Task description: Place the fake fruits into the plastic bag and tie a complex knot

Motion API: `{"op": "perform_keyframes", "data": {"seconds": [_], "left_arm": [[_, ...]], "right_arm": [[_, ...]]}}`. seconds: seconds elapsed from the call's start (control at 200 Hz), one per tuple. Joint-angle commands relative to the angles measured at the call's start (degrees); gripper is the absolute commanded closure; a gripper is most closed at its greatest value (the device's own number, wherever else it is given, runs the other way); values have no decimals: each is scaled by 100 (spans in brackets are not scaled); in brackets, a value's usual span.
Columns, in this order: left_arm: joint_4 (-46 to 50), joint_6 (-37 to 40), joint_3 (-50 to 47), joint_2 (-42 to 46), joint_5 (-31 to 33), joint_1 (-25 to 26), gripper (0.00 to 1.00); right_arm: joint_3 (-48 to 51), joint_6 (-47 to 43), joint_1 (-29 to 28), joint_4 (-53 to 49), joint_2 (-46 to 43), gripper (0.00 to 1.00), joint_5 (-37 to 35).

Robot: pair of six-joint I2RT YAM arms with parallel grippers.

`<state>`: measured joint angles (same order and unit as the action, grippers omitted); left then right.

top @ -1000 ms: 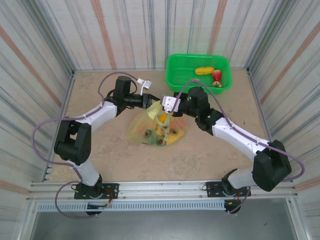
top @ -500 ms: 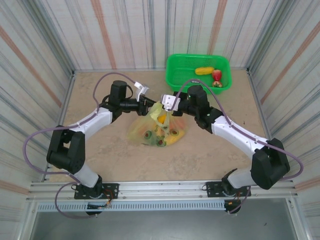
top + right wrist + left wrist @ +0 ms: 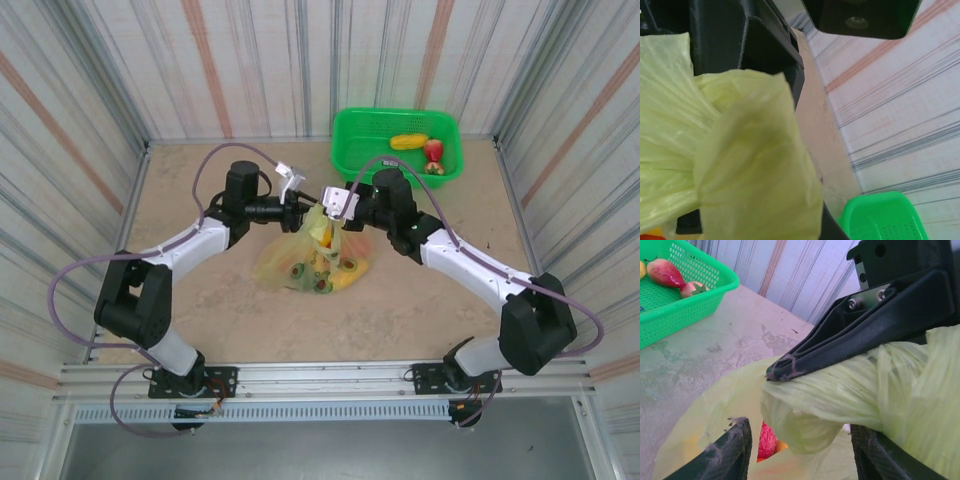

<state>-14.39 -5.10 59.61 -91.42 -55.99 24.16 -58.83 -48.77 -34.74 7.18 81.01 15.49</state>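
Knot-tying is in hand, mid-tabletop: the right gripper (image 3: 325,212) pinches the plastic bag (image 3: 300,265) by its gathered handle. The left gripper (image 3: 303,209) is spread around it and, I'd say, must next clamp and pull.

Left claw (image 3: 304,208) pulled back left from the bag (image 3: 290,262) half a second ago, now back in at the bag's neck. Left elbow sits lower and further left than a second ago. Right claw (image 3: 325,212) crept slightly left and farther from the bases, forearm following. Bag top now closer between both claws.
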Motion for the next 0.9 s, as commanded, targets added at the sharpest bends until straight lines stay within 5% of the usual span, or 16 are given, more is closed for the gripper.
{"op": "perform_keyframes", "data": {"seconds": [0.0, 0.361, 0.892], "left_arm": [[-337, -83, 69, 38, -193, 94, 51], [-333, 44, 127, 69, -240, 115, 100], [7, 278, -202, 542, -118, -135, 100]], "right_arm": [[-198, 166, -28, -65, 112, 100, 75], [-217, 252, -55, -183, 147, 100, -32], [-138, 365, -43, -336, -7, 100, -318]]}}
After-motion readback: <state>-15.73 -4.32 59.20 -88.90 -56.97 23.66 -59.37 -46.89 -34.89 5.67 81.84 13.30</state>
